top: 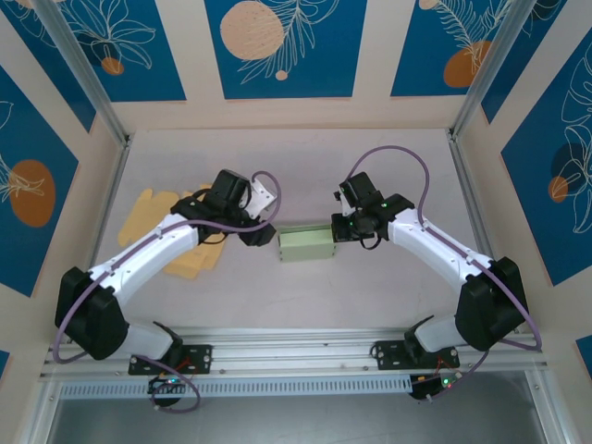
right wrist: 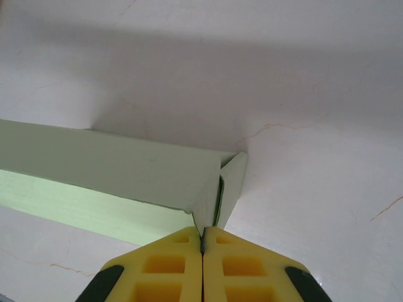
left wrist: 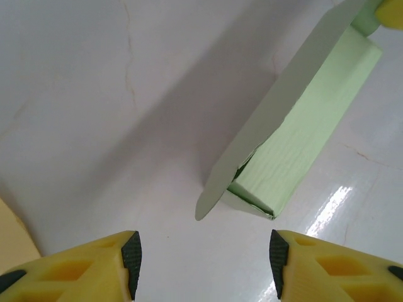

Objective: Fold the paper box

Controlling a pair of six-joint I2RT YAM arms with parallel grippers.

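The pale green paper box [top: 305,244] lies on the table between my two grippers. In the left wrist view the paper box [left wrist: 308,135] sits ahead and to the right, with one long flap [left wrist: 277,104] standing out from its side and its near end partly open. My left gripper [left wrist: 204,257] is open just short of that end, with nothing between its pads [left wrist: 131,255]. My right gripper [right wrist: 203,238] is shut on the thin end flap [right wrist: 217,189] of the box [right wrist: 119,165]. From above, the left gripper [top: 261,233] and right gripper [top: 344,228] flank the box's two ends.
Flat yellow paper sheets [top: 155,209] lie at the left under my left arm, and a corner of one sheet [left wrist: 14,239] shows beside the left finger. Cage posts and patterned walls bound the white table [top: 305,176].
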